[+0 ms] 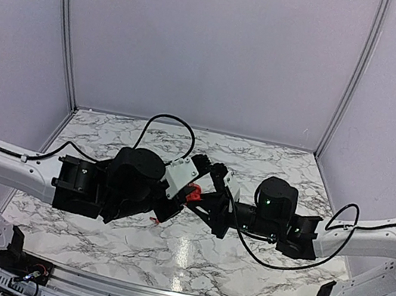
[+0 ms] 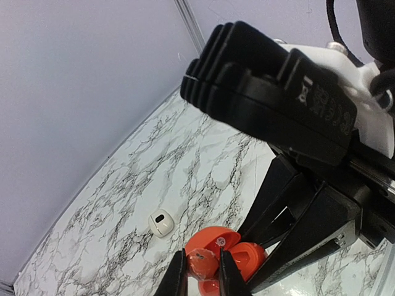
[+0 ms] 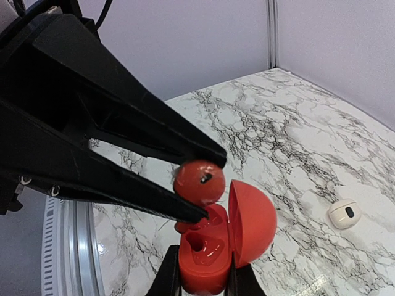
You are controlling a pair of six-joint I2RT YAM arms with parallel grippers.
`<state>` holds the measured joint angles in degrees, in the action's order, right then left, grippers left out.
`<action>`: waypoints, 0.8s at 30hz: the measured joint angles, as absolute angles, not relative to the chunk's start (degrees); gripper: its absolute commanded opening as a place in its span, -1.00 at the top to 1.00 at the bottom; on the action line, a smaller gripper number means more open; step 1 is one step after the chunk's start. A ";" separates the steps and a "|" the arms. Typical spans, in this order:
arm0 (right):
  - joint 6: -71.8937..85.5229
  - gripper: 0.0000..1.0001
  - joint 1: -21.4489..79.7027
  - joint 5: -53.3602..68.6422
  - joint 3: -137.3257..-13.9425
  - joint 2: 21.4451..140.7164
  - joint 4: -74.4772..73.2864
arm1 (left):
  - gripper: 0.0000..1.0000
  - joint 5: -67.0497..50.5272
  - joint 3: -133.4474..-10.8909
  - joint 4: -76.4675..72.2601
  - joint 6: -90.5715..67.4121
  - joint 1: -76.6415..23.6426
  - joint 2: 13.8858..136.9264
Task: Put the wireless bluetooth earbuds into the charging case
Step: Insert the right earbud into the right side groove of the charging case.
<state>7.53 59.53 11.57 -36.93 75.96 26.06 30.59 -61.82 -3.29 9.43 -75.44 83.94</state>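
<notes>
Top view: left pincer [image 1: 187, 194] and right pincer [image 1: 200, 198] nose to nose above the tabletop [image 1: 278, 170], red between.
Left wrist: pinching the red earbud [image 2: 199, 264], with the open charging case [image 2: 248, 259] just beyond.
Right wrist: clamped on the case base, socket directly below the earbud, white piece [image 3: 342, 213] well apart.

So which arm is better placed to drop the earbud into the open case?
Left: the left gripper holds the small round red plastic earbud right over the open red hinged case, which the right gripper grips.
</notes>
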 measured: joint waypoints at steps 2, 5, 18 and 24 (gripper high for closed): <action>7.53 1.00 59.53 11.57 -36.93 75.96 26.06 | 0.83 30.57 -61.82 -3.27 9.50 -75.44 84.20; 7.53 1.00 59.53 11.57 -36.93 75.96 26.06 | 0.83 30.57 -61.82 -3.27 9.58 -75.44 84.40; 7.64 1.00 59.53 12.14 -36.93 75.96 26.06 | 0.85 31.03 -62.04 -3.38 9.74 -75.57 85.52; 9.23 1.00 59.53 12.12 -36.93 75.96 26.15 | 0.85 31.16 -62.06 -3.38 10.13 -75.79 85.54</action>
